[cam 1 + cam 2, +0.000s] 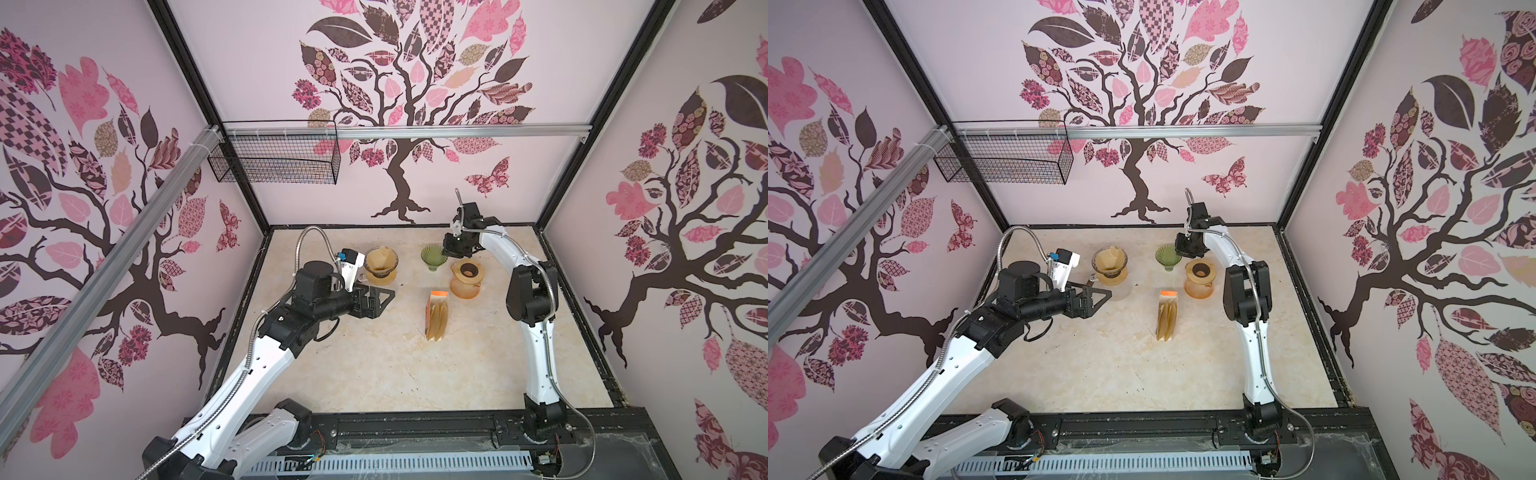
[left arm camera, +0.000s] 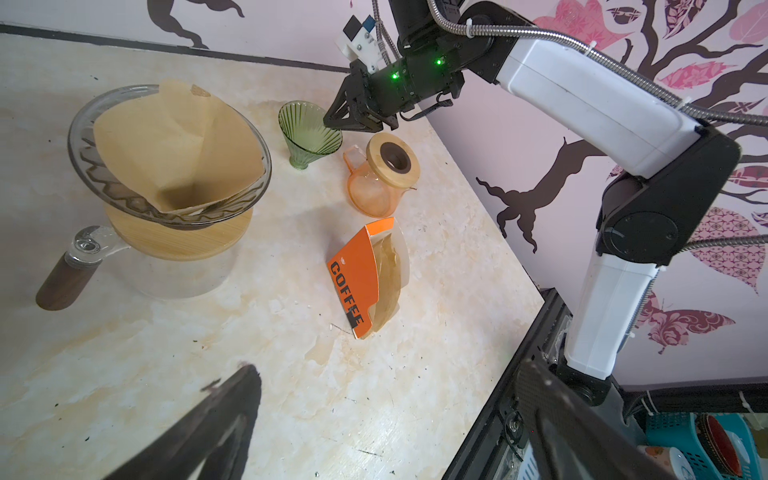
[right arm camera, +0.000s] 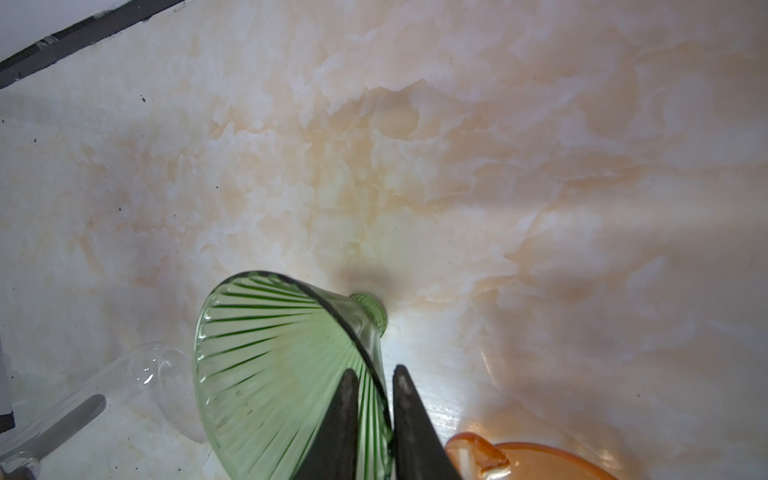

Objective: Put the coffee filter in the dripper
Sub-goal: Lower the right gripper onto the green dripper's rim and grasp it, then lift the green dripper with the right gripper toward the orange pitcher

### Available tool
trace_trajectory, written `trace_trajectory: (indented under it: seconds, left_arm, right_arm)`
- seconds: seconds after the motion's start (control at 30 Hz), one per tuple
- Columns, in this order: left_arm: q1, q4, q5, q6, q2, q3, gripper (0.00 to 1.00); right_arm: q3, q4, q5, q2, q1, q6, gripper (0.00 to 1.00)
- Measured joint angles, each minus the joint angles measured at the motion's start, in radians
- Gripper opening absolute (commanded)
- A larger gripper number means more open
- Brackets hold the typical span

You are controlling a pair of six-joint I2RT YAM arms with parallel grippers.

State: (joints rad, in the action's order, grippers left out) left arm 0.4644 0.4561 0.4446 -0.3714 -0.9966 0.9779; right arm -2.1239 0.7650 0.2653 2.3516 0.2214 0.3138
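A green ribbed glass dripper [image 1: 433, 255] [image 1: 1168, 257] [image 2: 307, 133] [image 3: 274, 365] stands at the back of the table. My right gripper [image 1: 446, 249] [image 1: 1181, 249] [image 2: 332, 120] [image 3: 375, 370] is shut on its rim, one finger inside the cone and one outside. To the left, a brown paper coffee filter [image 1: 380, 255] [image 1: 1108, 257] [image 2: 174, 141] lies in a clear dripper [image 2: 83, 120] on a glass carafe [image 2: 183, 266]. My left gripper [image 1: 380, 295] [image 1: 1100, 289] [image 2: 386, 368] hangs open and empty in front of that carafe.
An orange box of paper filters [image 1: 437, 313] [image 1: 1168, 316] [image 2: 357, 274] lies mid-table. An orange carafe with a wooden lid [image 1: 466, 280] [image 1: 1200, 280] [image 2: 382, 178] [image 3: 540, 457] stands just right of the green dripper. A wire basket [image 1: 274, 153] hangs on the back wall.
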Motion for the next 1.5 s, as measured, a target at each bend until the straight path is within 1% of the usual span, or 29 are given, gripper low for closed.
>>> trace_trajectory:
  seconds: [0.13,0.23,0.6,0.8,1.07,1.2,1.3,1.5]
  left_arm:
    - [0.0,-0.003,-0.003,0.002,0.001,0.0,0.98]
    - [0.0,-0.005,-0.01,0.002,0.001,0.0,0.98]
    - [0.0,-0.004,-0.039,0.004,0.023,0.0,0.98]
    - [0.0,-0.002,-0.06,0.005,0.024,0.0,0.98]
    - [0.0,0.011,-0.098,0.005,0.023,0.002,0.98]
    - [0.0,0.019,-0.114,0.005,0.009,0.016,0.98]
    - [0.0,0.017,-0.124,0.002,-0.032,0.056,0.98]
    - [0.0,-0.024,-0.127,-0.048,-0.152,0.163,0.98]
  right_arm:
    - [0.0,0.001,0.001,0.0,0.0,0.001,0.14]
    - [0.0,0.002,0.002,0.0,0.0,0.002,0.11]
    - [0.0,0.002,0.02,0.0,0.0,0.013,0.04]
    - [0.0,-0.01,0.059,-0.003,0.0,0.044,0.0]
    - [0.001,-0.053,0.091,-0.034,0.0,0.101,0.0]
    - [0.042,-0.089,0.091,-0.131,0.0,0.132,0.0]
    - [0.126,-0.125,0.083,-0.265,-0.003,0.153,0.0]
    - [0.399,-0.227,0.052,-0.597,-0.037,0.199,0.0]
